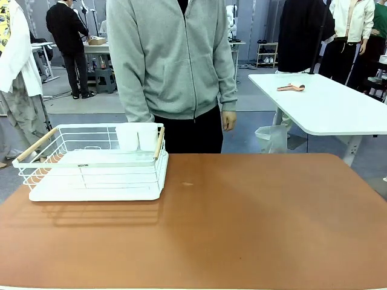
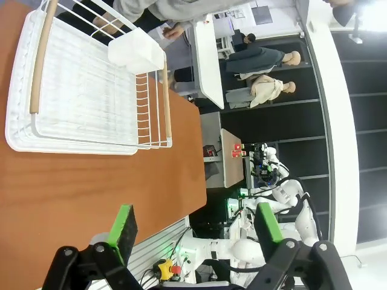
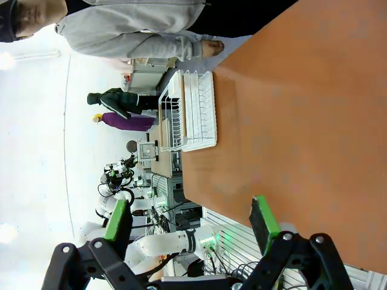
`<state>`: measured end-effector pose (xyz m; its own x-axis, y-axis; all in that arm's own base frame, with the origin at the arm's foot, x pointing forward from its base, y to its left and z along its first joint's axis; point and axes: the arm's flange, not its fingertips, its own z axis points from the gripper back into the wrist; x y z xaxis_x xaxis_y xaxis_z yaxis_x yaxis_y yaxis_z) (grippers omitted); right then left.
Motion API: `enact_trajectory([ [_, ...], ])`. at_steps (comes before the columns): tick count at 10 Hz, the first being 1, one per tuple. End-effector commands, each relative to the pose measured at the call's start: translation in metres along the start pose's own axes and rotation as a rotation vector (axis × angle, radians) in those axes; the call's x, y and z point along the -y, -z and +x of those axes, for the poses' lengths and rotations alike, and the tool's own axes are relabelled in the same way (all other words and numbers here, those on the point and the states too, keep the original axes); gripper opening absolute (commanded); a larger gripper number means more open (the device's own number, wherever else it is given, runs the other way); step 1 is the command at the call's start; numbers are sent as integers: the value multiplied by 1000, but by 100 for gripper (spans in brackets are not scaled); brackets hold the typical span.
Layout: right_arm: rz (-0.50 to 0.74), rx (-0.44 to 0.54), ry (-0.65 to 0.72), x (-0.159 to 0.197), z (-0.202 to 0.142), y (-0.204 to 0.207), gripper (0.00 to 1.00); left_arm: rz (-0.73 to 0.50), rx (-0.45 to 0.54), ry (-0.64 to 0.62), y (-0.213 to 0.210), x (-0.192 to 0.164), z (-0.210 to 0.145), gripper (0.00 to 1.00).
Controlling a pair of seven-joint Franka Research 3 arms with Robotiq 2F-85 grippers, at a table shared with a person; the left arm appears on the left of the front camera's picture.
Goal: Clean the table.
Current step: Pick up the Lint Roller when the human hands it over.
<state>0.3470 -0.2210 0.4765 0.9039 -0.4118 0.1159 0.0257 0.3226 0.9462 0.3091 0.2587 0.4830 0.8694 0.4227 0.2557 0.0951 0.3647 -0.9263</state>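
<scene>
The reddish-brown table (image 1: 242, 223) stretches across the front view with a small pale speck (image 1: 188, 183) near its middle. In the left wrist view my left gripper (image 2: 193, 226) stands open over the table's edge (image 2: 72, 199), nothing between its green pads. My right gripper (image 3: 190, 220) is open too, hanging off the table's (image 3: 302, 133) near side with empty jaws.
A white wire dish rack (image 1: 97, 163) with wooden handles sits at the table's back left, a white cup holder (image 1: 138, 137) at its far corner. A person in a grey hoodie (image 1: 172, 60) stands at the far edge. A white table (image 1: 326, 103) stands behind right.
</scene>
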Motion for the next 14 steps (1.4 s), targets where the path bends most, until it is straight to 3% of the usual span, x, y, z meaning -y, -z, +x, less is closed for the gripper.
enact_trajectory([
  [1, 17, 2, -8, -3, 0, -1, 100, -15, 2, 11, -2, 0, -1, 100],
  [14, 17, 2, -8, -3, 0, -1, 100, -15, 2, 11, -2, 0, -1, 100],
])
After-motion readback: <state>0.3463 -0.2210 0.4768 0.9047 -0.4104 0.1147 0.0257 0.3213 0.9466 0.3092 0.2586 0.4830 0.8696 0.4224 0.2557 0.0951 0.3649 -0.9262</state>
